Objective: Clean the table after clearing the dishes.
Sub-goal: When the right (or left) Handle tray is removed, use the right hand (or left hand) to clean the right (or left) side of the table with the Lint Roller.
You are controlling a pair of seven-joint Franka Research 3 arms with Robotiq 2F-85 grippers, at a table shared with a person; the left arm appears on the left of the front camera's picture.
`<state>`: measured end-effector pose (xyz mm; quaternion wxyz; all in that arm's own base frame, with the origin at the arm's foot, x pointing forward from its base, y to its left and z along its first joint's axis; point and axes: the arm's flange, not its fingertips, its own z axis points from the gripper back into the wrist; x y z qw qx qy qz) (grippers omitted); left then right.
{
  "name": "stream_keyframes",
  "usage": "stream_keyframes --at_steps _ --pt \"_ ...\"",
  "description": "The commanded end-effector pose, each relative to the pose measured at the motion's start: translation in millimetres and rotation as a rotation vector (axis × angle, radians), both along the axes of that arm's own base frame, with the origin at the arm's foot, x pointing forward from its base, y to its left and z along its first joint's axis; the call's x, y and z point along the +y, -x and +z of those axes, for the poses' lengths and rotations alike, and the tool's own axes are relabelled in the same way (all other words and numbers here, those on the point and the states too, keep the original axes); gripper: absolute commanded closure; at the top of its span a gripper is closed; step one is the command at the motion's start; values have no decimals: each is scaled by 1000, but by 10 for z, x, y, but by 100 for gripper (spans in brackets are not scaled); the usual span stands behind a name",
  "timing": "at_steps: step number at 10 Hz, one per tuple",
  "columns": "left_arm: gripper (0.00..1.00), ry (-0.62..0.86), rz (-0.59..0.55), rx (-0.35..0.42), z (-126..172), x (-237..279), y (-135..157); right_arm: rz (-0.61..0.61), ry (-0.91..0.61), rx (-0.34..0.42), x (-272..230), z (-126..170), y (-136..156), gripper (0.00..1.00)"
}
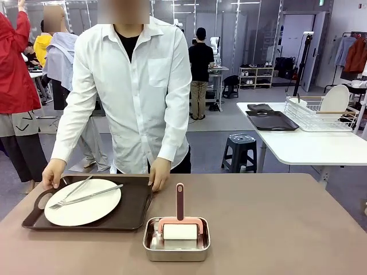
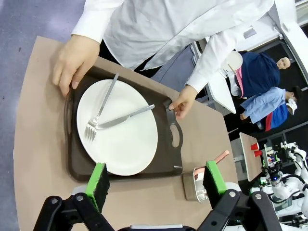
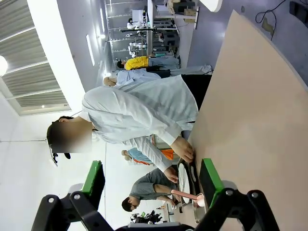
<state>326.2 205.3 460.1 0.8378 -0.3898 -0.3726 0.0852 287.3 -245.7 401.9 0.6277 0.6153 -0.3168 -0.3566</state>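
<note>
Standing at the far side of the table (image 1: 275, 229) in the front view, a person (image 1: 129, 86) in a white shirt rests one hand (image 1: 53, 173) on the left end of a dark brown tray (image 1: 135, 209) and the other hand (image 1: 159, 182) on its right end. The tray sits on the table's left part and carries a white plate (image 1: 86, 209), with a fork (image 1: 71, 193) and a knife (image 1: 92, 195) lying across it. Just right of the tray, near the front edge, is a steel pan (image 1: 148, 240) holding a pink-handled roller (image 1: 180, 229). Behind, a white table (image 1: 309, 146) bears a wire rack (image 1: 318, 117).

From the left wrist view, the left end effector (image 2: 155, 168) hangs above the tray's near edge, its green-padded fingers spread wide and holding nothing. Both of the person's hands grip the tray ends, and the pan lies beside the right finger.

From the right wrist view, the right end effector (image 3: 151, 166) is likewise spread and empty, above bare tabletop, well apart from the tray and pan.
</note>
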Motion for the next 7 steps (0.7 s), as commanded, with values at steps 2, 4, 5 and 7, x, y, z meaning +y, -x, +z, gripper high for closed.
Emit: stream_keyframes --at_steps 2,4,5,7 --pt "0 10 -5 -18 -1 16 14 8 11 -5 -11 34 50 0" --pt "0 10 -5 -18 -1 16 14 8 11 -5 -11 34 50 0" --pt "0 10 -5 -18 -1 16 14 8 11 -5 -11 34 50 0" --pt "0 10 -5 -18 -1 16 14 8 11 -5 -11 34 50 0"
